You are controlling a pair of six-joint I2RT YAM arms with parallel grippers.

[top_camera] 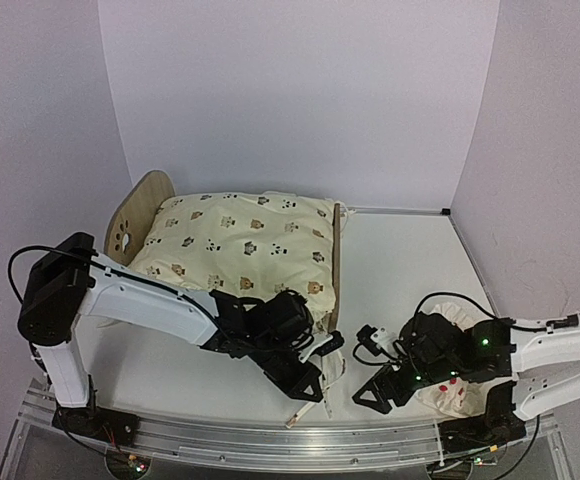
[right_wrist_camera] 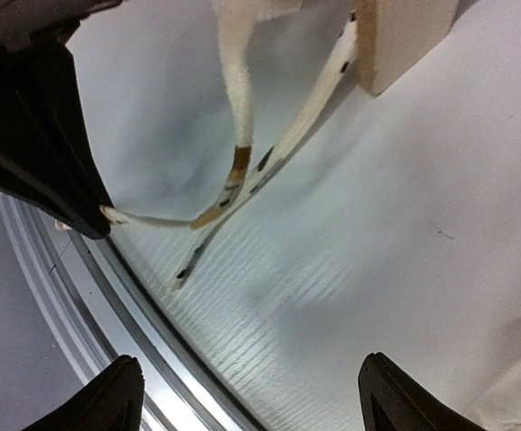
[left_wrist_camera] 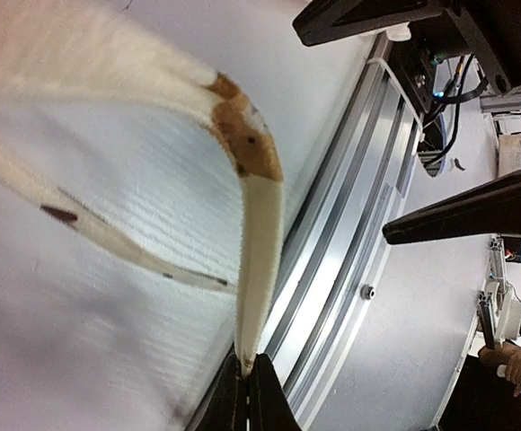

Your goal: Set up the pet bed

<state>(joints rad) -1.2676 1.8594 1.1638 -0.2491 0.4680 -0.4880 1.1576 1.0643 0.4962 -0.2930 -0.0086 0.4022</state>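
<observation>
Pet bed sits back-left on the table, cushion on it. Left hand pinches the cushion's tie; right hand gapes empty. Draw gently, without shifting the cushion.

Light plywood pet bed frame: pale tan throughout, paw-print cutout pattern in the rounded end board. Soft rectangular cushion: cream ground, repeated small animal faces printed in brown, tan and black. Narrow cream fabric tie: plain off-white length, one brown printed patch with darker specks at the bend; second strip alongside marked with small dark brown dashes. Small white pillow: red dots, only a few visible. Flat table top: plain white. Left arm and right arm: white links, black joints; green lights on the right one. Left gripper and right gripper: black fingers. Metal rail along the near edge: silver-grey.
</observation>
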